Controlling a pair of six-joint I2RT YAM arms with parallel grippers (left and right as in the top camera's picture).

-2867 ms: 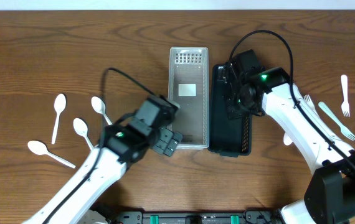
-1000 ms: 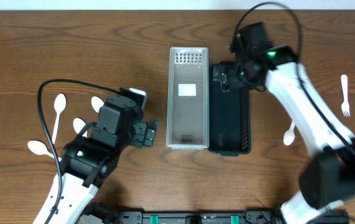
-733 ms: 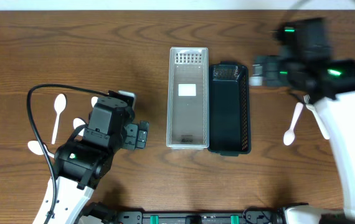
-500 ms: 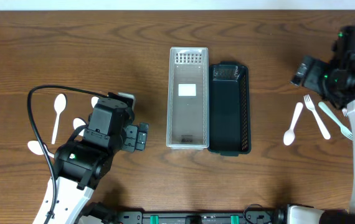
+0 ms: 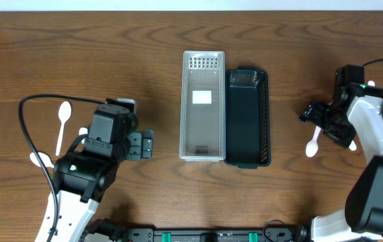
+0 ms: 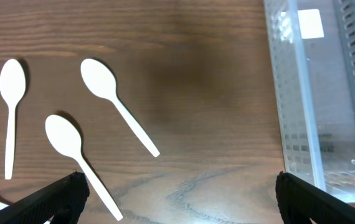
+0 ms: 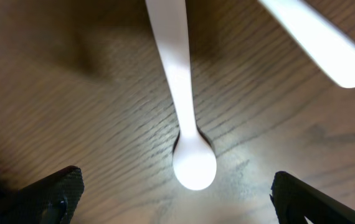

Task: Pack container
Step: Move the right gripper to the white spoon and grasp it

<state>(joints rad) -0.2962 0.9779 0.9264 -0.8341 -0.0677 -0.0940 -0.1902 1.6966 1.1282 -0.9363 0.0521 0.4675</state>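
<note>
A clear container (image 5: 203, 104) and a black container (image 5: 248, 121) stand side by side in the middle of the table, both empty. White spoons (image 5: 64, 115) lie at the left. In the left wrist view four spoons (image 6: 103, 81) lie ahead, with the clear container (image 6: 302, 93) at the right. My left gripper (image 5: 142, 144) (image 6: 177, 208) is open with nothing in it, between the spoons and the clear container. My right gripper (image 5: 314, 121) (image 7: 180, 202) is open, low over a white spoon (image 5: 312, 144) whose bowl (image 7: 194, 165) lies between the fingers.
A second white utensil handle (image 7: 317, 43) lies beside the right spoon. My right arm (image 5: 366, 128) covers most of the utensils on the right. A black cable (image 5: 33, 107) loops over the left side.
My right arm has swung from above the black container to the far right and come down over the spoon. The left arm has drawn back left, away from the clear container.
</note>
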